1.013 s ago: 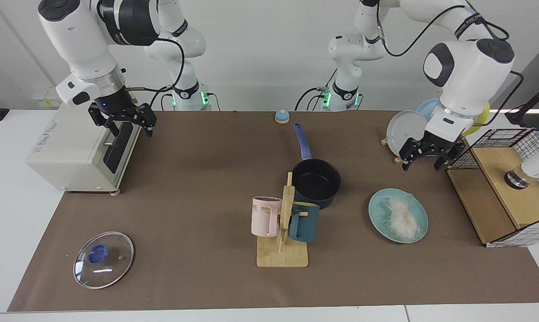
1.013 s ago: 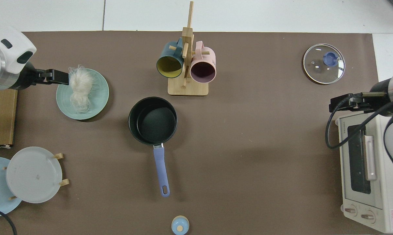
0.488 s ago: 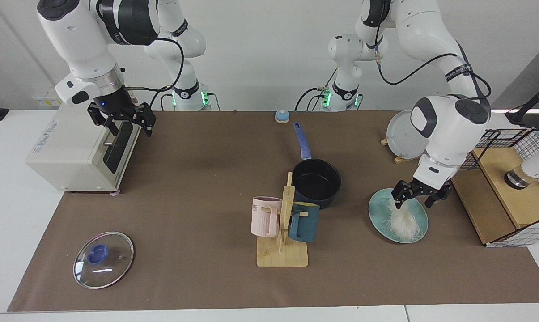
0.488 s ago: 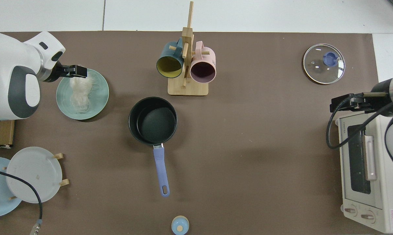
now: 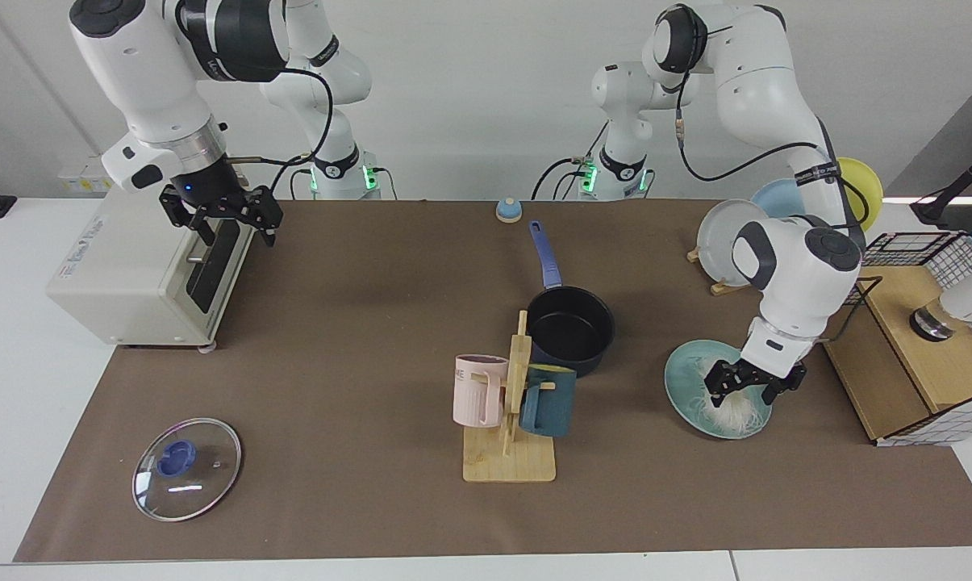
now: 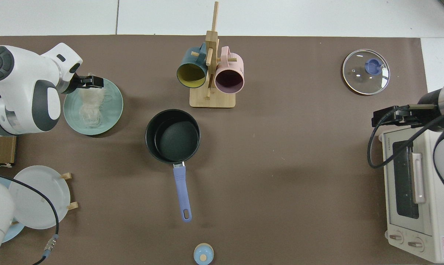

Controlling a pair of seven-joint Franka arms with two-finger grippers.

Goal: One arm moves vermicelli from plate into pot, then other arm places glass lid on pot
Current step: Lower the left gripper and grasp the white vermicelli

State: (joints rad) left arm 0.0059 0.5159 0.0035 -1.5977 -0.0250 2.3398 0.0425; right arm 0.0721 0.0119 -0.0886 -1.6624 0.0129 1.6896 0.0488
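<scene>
In the facing view, the pot sits mid-surface, directly behind the mug rack. The plate with vermicelli lies to its right, the lid far left in front, before the oven.

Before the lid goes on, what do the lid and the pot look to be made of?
The glass lid looks like clear glass: the brown mat shows through it, glints on top, a thin metallic rim, an opaque blue knob, likely plastic. The pot looks like dark-coated metal with a matte, possibly non-stick inside; its blue handle seems plastic or silicone.
</scene>
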